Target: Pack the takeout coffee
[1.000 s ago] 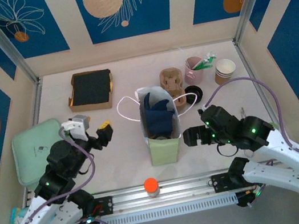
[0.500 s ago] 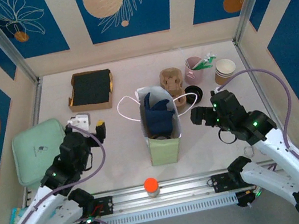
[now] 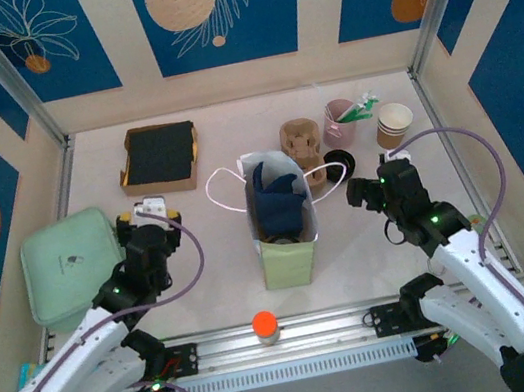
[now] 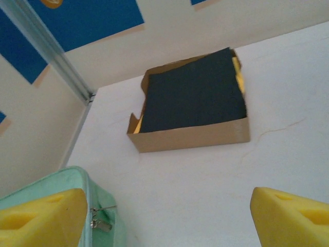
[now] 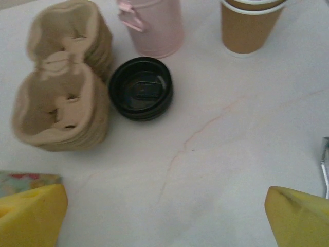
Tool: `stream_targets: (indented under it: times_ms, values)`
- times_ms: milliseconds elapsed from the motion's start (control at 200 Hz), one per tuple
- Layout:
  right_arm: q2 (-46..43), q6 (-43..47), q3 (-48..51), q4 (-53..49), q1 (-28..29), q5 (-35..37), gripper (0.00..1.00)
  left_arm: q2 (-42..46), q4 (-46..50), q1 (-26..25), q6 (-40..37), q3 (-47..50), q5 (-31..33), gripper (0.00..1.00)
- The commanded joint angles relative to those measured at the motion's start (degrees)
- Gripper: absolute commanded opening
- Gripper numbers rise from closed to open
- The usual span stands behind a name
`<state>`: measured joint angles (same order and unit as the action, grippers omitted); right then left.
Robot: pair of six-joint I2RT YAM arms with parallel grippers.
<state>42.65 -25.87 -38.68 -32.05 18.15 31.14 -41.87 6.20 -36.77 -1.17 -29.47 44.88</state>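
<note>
Right wrist view shows the right fingers [image 5: 31, 213] spread wide, holding nothing, above the desk [image 5: 231, 139] near the black lid [image 5: 141, 88] and paper cups [image 5: 250, 25]. Left fingers [image 4: 41, 216] are wide too, empty.

Soft, even light fills the overhead view; the pale table [image 3: 225, 274] shows no glare and only faint shadows. Both wrist views are less sharp, and the yellow pads [image 4: 41, 216] in their lower corners are out of focus. The cup carrier [image 5: 61, 103] at left of the right wrist view looks slightly smeared.
</note>
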Motion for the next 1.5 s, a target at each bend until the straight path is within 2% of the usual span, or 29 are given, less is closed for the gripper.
stream_targets:
  times_ms: [0, 130, 255, 470, 530, 645, 750, 871, 1146, 1496]
  values:
    - [-0.3, 3.4, 3.0, 6.3, -0.6, 4.5, 0.99, 0.1, -6.4, -0.3, -3.0, 2.6, 6.5, 0.83]
    - [-2.1, 6.8, 8.8, 12.2, -0.9, 8.4, 0.99, -0.9, -12.5, -0.2, -6.4, 6.6, 11.1, 0.82]
    - [-3.1, 7.5, 14.7, 18.0, -1.2, 9.0, 0.99, -3.0, -17.6, 0.4, -6.0, 10.4, 12.8, 0.83]
    - [-5.2, 6.7, 23.8, 25.8, -1.2, 9.9, 0.99, -7.7, -25.6, 2.5, -1.3, 18.0, 11.8, 0.83]
    - [-6.1, 6.1, 23.5, 23.8, -1.6, 10.1, 0.99, -7.9, -24.1, 3.4, -0.7, 17.5, 10.8, 0.83]
    - [-6.2, 7.4, 24.3, 27.2, -3.0, 9.5, 0.99, -8.5, -29.0, 5.6, -1.6, 18.6, 8.5, 0.83]
    - [-3.7, 7.1, 24.4, 30.7, -5.3, 9.0, 0.99, -10.4, -32.2, 8.0, -1.8, 18.7, 6.1, 0.83]
    - [1.1, 8.3, 24.8, 38.5, -7.7, 8.4, 0.99, -13.2, -40.7, 9.7, -4.2, 20.1, 3.9, 0.83]
    - [11.7, 10.6, 25.3, 55.1, -9.6, 9.1, 0.99, -20.1, -57.7, 14.4, -5.5, 23.0, 0.3, 0.81]
    - [13.8, 12.6, 31.5, 73.2, -10.9, 7.4, 0.99, -32.0, -79.1, 18.0, -4.9, 25.4, -1.3, 0.82]
